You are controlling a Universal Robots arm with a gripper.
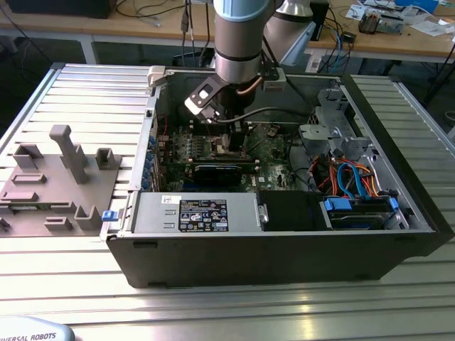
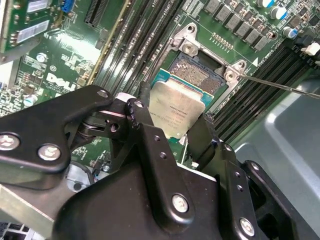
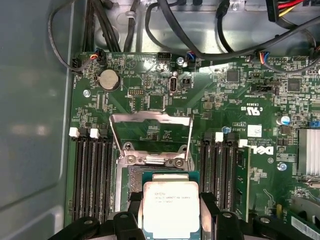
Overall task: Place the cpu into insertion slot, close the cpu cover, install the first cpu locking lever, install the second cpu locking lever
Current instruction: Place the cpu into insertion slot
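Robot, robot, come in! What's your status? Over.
Pincer shut on the cpu, just short of the insertion slot, not seated. Cpu cover standing open. Nothing blocking the slot.

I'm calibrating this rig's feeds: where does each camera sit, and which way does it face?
Exterior view: off the arm, raised beside the open computer case, looking down into it; the arm shows.
Second wrist view: on the arm, looking obliquely past the gripper at the insertion slot; black jaws show.
First wrist view: on the arm, facing the motherboard squarely; jaw tips show.
Shared: both wrist views show the cpu between the jaws.
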